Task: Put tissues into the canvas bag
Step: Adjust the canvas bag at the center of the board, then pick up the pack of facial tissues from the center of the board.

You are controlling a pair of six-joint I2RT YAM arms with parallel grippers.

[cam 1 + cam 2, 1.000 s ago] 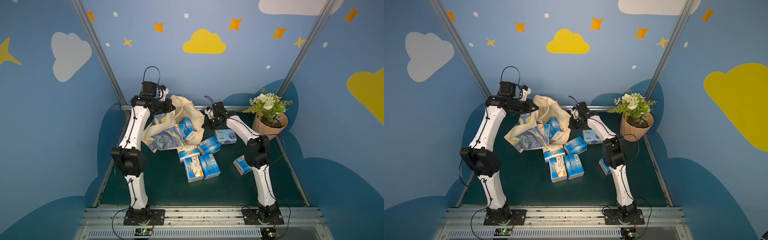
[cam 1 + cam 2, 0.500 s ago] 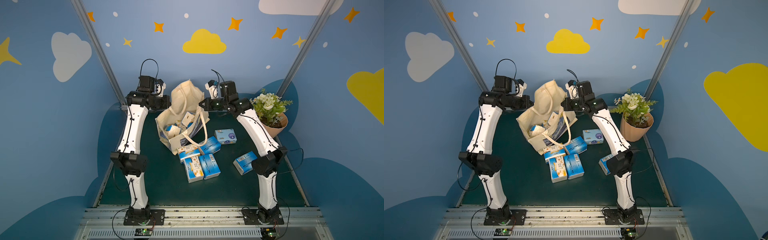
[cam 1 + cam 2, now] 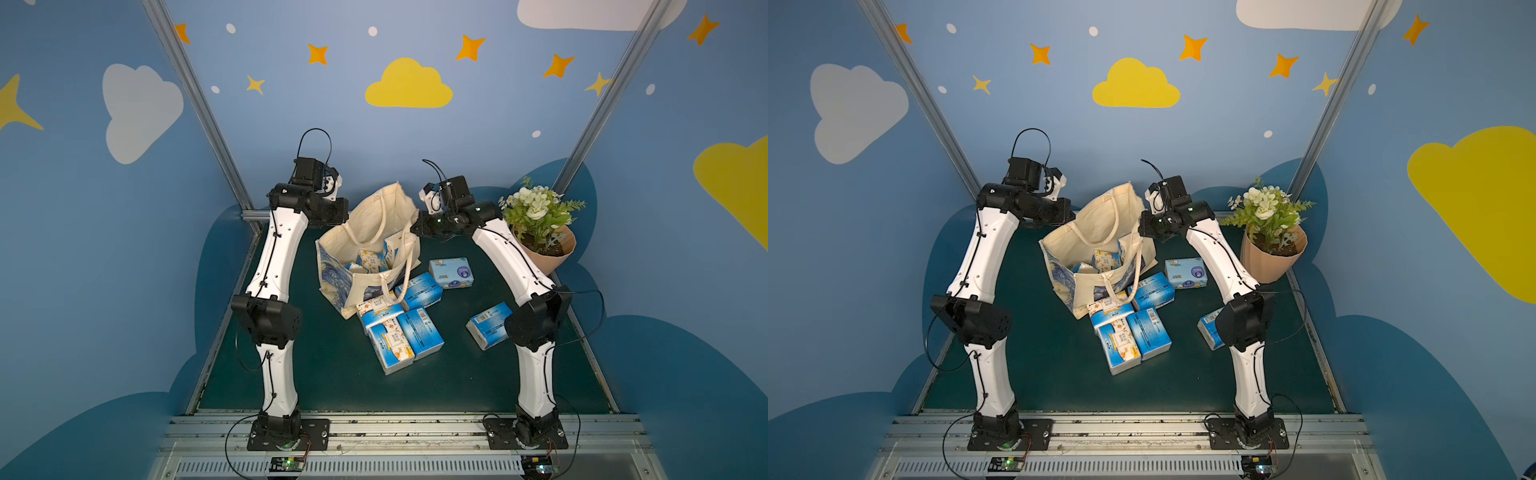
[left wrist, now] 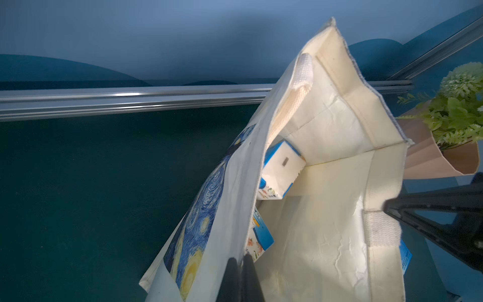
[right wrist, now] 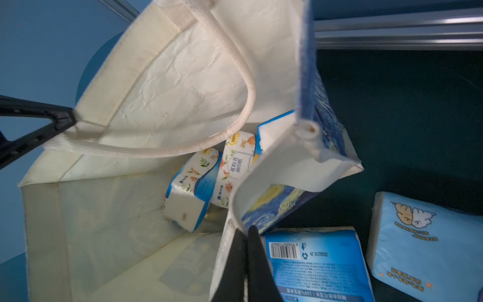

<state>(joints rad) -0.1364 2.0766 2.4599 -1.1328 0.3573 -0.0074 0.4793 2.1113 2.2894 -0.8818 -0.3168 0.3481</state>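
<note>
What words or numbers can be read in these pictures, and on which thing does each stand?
"4D压花 面巾纸", "100%": floral pack inside the canvas bag.
"20260210", upside down: blue pack, beside its barcode.
Barcode digits and small print: too blurred.
On the pale pack: orange lettering unreadable.
Top views: all print too small.

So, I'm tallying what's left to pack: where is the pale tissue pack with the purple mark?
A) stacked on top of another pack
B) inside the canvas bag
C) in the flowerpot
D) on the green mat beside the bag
D: in a top view the pale tissue pack lies flat on the green mat, outside the canvas bag and beside it.
</note>
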